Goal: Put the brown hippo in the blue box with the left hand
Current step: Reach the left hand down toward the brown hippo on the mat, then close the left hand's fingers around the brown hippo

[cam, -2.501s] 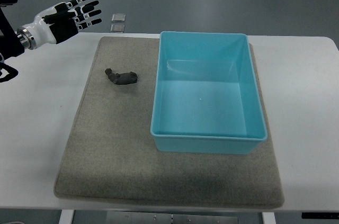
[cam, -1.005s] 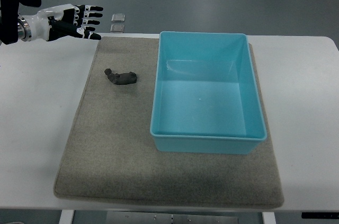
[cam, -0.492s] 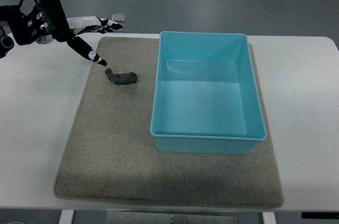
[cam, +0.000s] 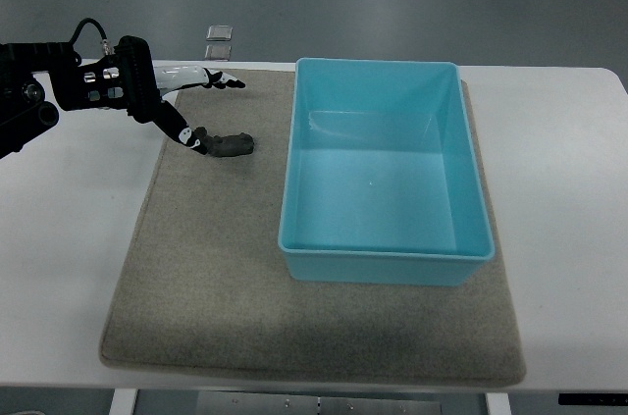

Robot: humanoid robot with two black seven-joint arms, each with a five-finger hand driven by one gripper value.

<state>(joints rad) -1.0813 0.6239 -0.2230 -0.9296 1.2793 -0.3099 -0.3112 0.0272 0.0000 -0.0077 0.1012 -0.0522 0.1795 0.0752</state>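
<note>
Since the earlier frames the left hand (cam: 182, 101) had swung down and right from above the desk's far-left corner to the small dark-brown toy hippo (cam: 225, 144). Its fingers (cam: 221, 80) were spread, holding nothing, thumb tip at the hippo's left end. The hippo lay on the grey felt mat (cam: 206, 278), just left of the empty light-blue plastic box (cam: 385, 263). Closing around it looked next.

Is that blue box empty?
Yes. The blue box shows only its bare floor; the brown hippo lies outside on the mat.
</note>
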